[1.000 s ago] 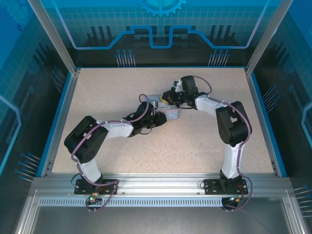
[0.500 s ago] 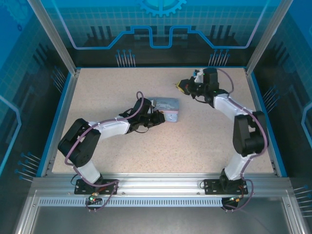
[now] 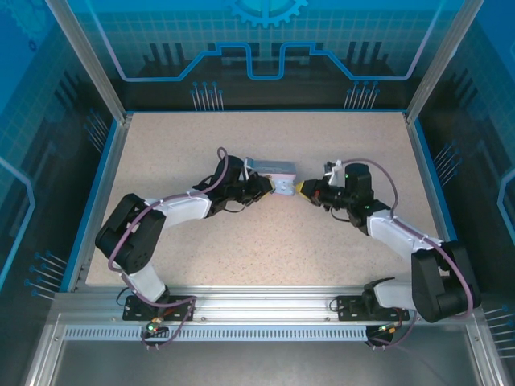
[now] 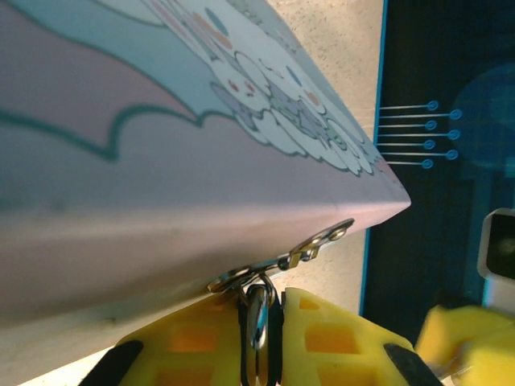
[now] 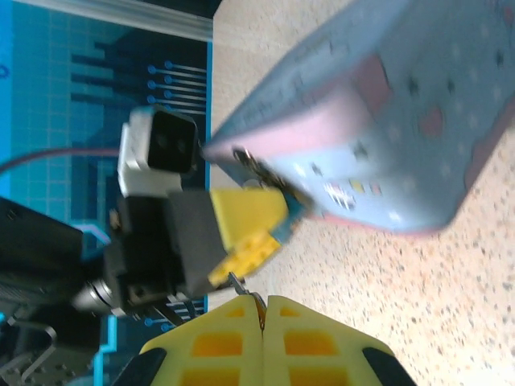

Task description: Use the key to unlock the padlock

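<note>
now right jaws pinch thin dark metal key (image 5: 241, 287) near pale blue tin (image 5: 386, 104); left jaws closed on silvery metal loop (image 4: 257, 310) at tin edge. key likely stiff, slippery: grip bow.

Two robot arms counted, left arm (image 3: 185, 211) and right arm (image 3: 394, 233), with two yellow-fingered grippers, left gripper (image 3: 268, 191) and right gripper (image 3: 304, 190). One pale blue tin (image 3: 269, 170) with cartoon print. One metal hasp (image 4: 318, 245), one metal loop (image 4: 257, 310). One thin dark key (image 5: 244, 288). One speckled table (image 3: 322, 249).
</note>
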Motion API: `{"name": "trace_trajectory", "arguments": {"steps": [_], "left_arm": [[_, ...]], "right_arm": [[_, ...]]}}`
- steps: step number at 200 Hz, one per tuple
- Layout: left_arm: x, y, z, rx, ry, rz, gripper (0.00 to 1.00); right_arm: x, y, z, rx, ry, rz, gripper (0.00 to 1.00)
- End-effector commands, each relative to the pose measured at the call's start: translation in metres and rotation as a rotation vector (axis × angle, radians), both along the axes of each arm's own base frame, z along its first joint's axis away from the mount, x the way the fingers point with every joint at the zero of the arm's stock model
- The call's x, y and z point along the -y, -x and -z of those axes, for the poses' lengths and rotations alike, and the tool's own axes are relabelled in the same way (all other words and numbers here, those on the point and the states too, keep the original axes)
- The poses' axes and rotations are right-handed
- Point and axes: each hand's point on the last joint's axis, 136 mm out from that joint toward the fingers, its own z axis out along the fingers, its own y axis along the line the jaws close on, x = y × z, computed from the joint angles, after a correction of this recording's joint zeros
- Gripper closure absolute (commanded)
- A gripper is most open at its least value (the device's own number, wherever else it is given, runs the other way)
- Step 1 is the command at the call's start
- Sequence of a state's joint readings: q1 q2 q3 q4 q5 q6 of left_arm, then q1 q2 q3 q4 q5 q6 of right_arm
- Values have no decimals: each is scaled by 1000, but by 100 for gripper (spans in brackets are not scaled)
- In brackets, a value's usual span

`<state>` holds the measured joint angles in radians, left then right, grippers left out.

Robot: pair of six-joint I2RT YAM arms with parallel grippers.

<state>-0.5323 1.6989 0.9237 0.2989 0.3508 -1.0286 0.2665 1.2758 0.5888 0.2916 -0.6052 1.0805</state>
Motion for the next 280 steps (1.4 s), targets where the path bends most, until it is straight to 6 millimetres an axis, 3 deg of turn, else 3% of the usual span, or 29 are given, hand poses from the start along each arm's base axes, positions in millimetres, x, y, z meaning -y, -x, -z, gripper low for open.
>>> {"name": "trace_trajectory", "arguments": {"steps": [1,63,169,280], "left_arm": [[6,-3,-19,15,111,9,100],[3,-10,-32,30,214,-38,100],[1,-12,-39,35,274,-71,100],[0,-12,-38,37,268,-77,100]], "right_arm": [[-8,4,-23,116,-39,-15,100],[-17,3,0,58,-113,38,100],[-23,-17,18,-46,-212,154,100],[-35,-17,27,-81,-200,176,100]]}}
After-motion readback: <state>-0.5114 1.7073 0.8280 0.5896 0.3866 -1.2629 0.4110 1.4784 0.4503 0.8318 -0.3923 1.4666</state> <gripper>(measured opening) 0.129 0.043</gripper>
